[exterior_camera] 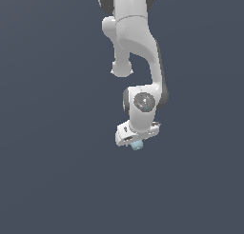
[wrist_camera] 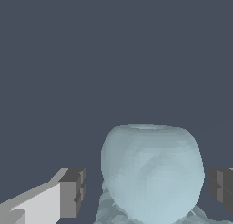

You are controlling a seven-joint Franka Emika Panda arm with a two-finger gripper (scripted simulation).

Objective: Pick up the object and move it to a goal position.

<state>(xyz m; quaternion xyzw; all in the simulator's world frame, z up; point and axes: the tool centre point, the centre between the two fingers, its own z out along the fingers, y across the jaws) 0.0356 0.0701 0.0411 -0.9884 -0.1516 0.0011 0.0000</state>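
Left finger: my pincer's left finger pad stands beside the object with a clear strip of dark ground between the two; not touching.

Object: the pale light-blue lump sits between my fingers, nearer the right one. It has a rounded, apple-like body with a flattened crown, and a rougher, lumpy mass shows at its base.

Right finger: only the edge of the pad shows. It stands just beside the lump's flank; a thin gap appears to remain, though I cannot be certain.

Pincer state: spread wider than the lump, nothing gripped.

Exterior view: my arm hangs down the middle of the frame, and the lump peeps out directly beneath the pincer. It is far smaller than the pincer head. Whether it rests on the worktop or sits clear of it I cannot tell, since the ground is one flat dark tone without shadow.

Handling, in my judgement: small, so probably light. It looks rigid, though that is not provable from here. The smooth curved flanks are likely to squirt out of flat pads.

Where to hold, in my judgement: across the widest girth, pads square to the two flanks, and centred first because the lump sits off towards the right pad.
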